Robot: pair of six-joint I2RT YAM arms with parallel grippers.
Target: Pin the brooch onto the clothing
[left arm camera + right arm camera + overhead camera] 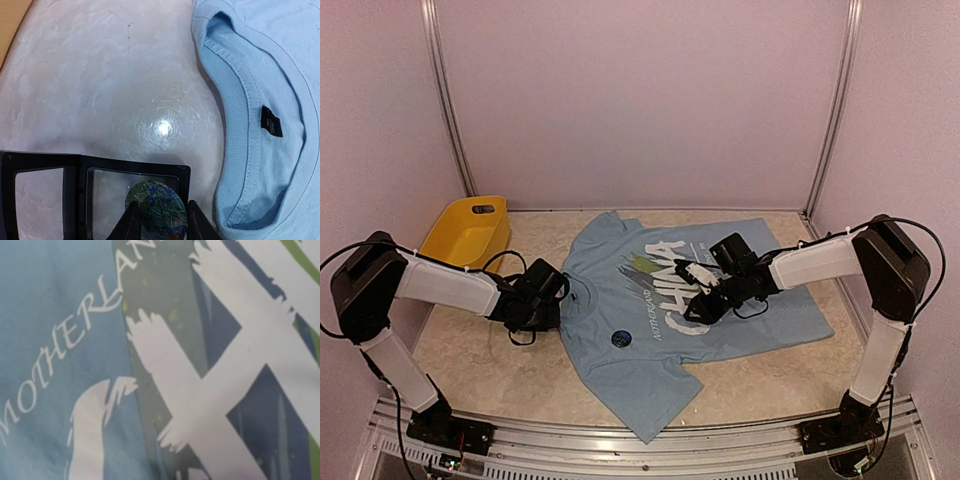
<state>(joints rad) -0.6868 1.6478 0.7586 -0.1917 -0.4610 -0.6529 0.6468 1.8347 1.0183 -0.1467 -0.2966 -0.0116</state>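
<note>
Bin: a yellow plastic bin (470,232) sits at the far left of the table (470,355), well apart from the shirt.
Left arm: it reaches in from the left, and the left gripper (540,300) is low over the table, just beside the shirt's neck opening.
Case: a black-framed case (75,161) with two clear panes lies flat on the pale marbled tabletop under the left gripper.
Brooch: the round brooch (156,209), painted in blue, green and orange, shows over the right pane of the case, between the left fingers (131,225).
Left tool state: the two black fingers stand narrowly apart, one at each side of the brooch's rim. I cannot tell whether they are pressing on it.
Collar: the ribbed collar (235,115) lies just right of the case, with a small black label (271,121) inside the neck.
Clothing: the light blue T-shirt (620,290) lies spread flat in the middle of the table, neck to the left and hem to the right.
Disc: a small dark round disc (621,338) lies on the shirt's chest, near the print. What it is cannot be made out.
Print: white "CHINA" lettering (670,290) with green and dark streaks, and a line of script reading "MOTHERLAN…" (65,345).
Right arm: the right gripper (703,290) is down over the lettering.
Right tool state: its wrist view shows only the print close up, with no fingers in sight, so I cannot tell if they are apart or together.
</note>
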